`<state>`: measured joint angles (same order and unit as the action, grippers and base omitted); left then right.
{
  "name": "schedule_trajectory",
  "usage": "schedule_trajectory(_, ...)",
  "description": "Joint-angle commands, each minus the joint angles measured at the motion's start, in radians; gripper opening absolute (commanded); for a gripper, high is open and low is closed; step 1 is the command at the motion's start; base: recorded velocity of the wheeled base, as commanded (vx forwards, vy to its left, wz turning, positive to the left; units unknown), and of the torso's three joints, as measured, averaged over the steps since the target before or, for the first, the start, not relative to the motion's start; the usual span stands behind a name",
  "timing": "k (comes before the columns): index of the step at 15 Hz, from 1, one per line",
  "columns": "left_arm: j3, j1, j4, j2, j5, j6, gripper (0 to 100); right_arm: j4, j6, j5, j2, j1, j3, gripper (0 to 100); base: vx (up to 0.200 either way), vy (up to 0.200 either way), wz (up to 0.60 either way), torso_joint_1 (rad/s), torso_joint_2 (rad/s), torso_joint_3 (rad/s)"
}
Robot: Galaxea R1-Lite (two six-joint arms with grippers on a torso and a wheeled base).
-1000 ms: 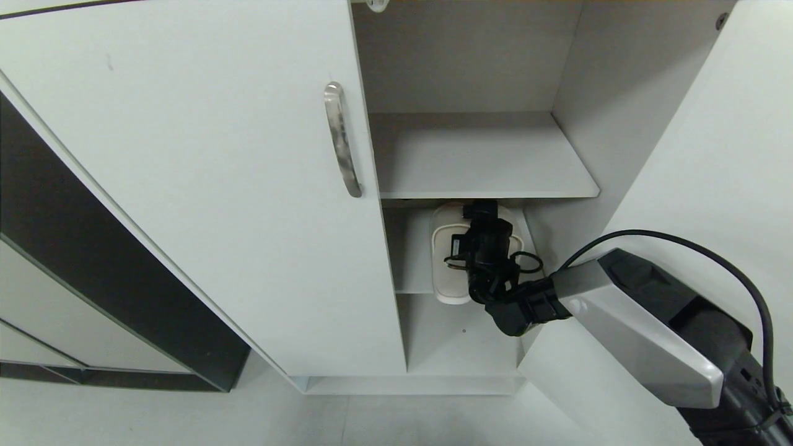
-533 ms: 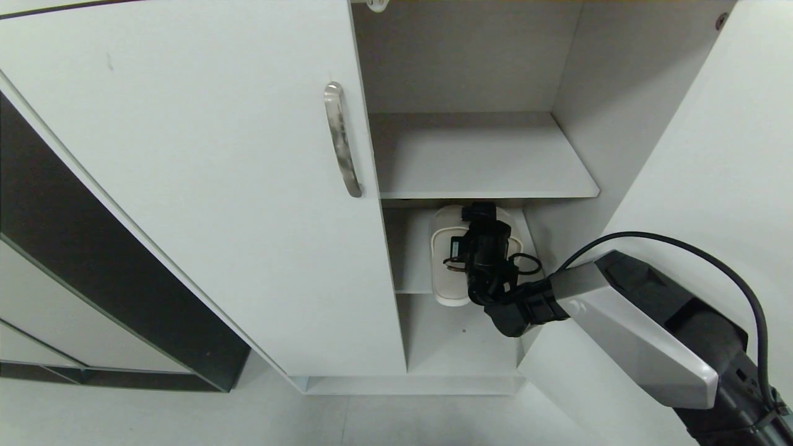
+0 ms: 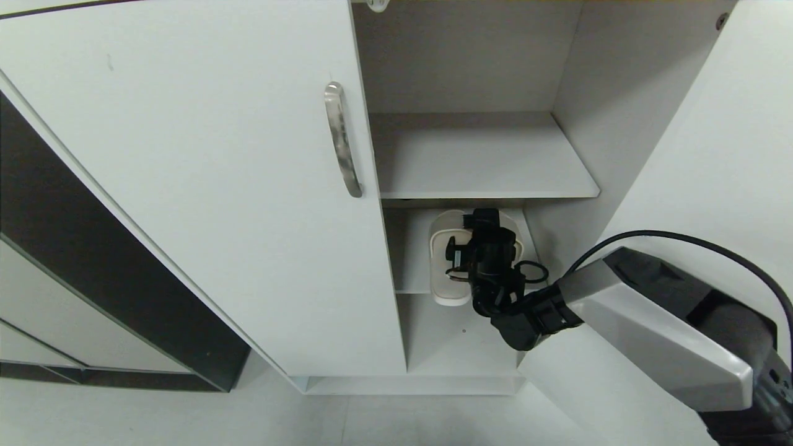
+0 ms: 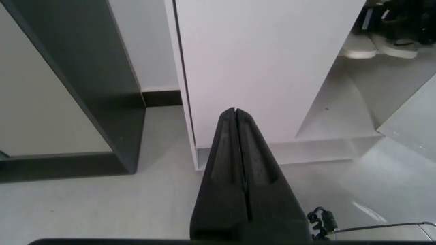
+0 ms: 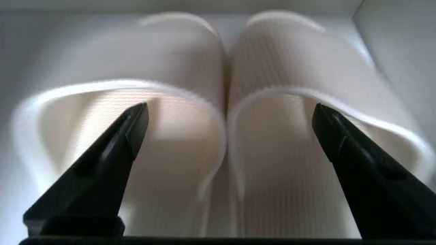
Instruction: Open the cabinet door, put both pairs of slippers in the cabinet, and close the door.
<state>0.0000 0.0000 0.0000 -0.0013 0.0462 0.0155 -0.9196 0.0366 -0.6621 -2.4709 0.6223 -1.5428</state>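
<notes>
The white cabinet [image 3: 471,56] stands in front of me. Its left door [image 3: 204,186] is closed and its right door [image 3: 712,155] is swung wide toward me on the right. Inside the open right half, the upper shelf [image 3: 477,155] is a bare white board. Below it sits the lower shelf [image 3: 409,260], and under that the cabinet floor [image 3: 446,341].

My right arm [image 3: 644,328] comes in from the near right, under the upper shelf. The pair of cream slippers [image 3: 443,279] rests on the lower shelf, side by side and touching. Their open heels face me at the shelf's front edge and their toes point to the far wall.

My right claw [image 5: 229,112] is spread wide at the heel end, one finger [image 5: 102,170] over the left slipper [image 5: 157,68] and the other over the right slipper [image 5: 306,82]. It holds nothing. The tips seem just short of the straps, though I cannot tell whether they touch.

My left claw [image 4: 235,119] hangs low over the pale floor [image 4: 136,197], in front of the closed door, with its two fingers pressed flat together on nothing. The steel bar handle [image 3: 342,139] runs upright along the closed door's right edge.
</notes>
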Motion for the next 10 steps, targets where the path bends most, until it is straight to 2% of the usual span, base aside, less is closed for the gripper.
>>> schedule_trajectory(1,0.000,0.000,0.000,0.001,0.001,0.001,0,-0.094,-0.001,-0.019,0.150,0.054,0.213,100,0.000,0.000,0.00,0.000,0.00,0.000)
schedule_trajectory(2,0.000,0.000,0.000,0.001,0.001,0.001,0,-0.131,-0.001,-0.024,0.178,0.069,0.273,100,0.000,0.000,0.00,0.000,0.00,0.000)
schedule_trajectory(3,0.000,0.002,0.002,0.001,0.001,0.003,0,-0.216,-0.001,-0.025,0.231,0.109,0.408,100,0.000,0.000,0.00,0.000,0.00,0.000)
schedule_trajectory(5,0.000,0.000,0.000,0.001,0.001,0.003,0,-0.317,-0.004,-0.051,0.290,0.160,0.578,100,0.000,0.000,0.00,0.000,0.00,0.000)
schedule_trajectory(7,0.000,0.000,0.000,0.001,0.001,0.003,0,-0.406,-0.004,-0.059,0.326,0.191,0.707,100,0.000,0.000,0.00,0.000,0.00,0.000)
schedule_trajectory(10,0.000,0.000,0.000,0.001,0.001,0.001,0,-0.438,-0.032,-0.059,0.320,0.191,0.727,100,0.000,0.000,0.00,0.000,0.00,0.000)
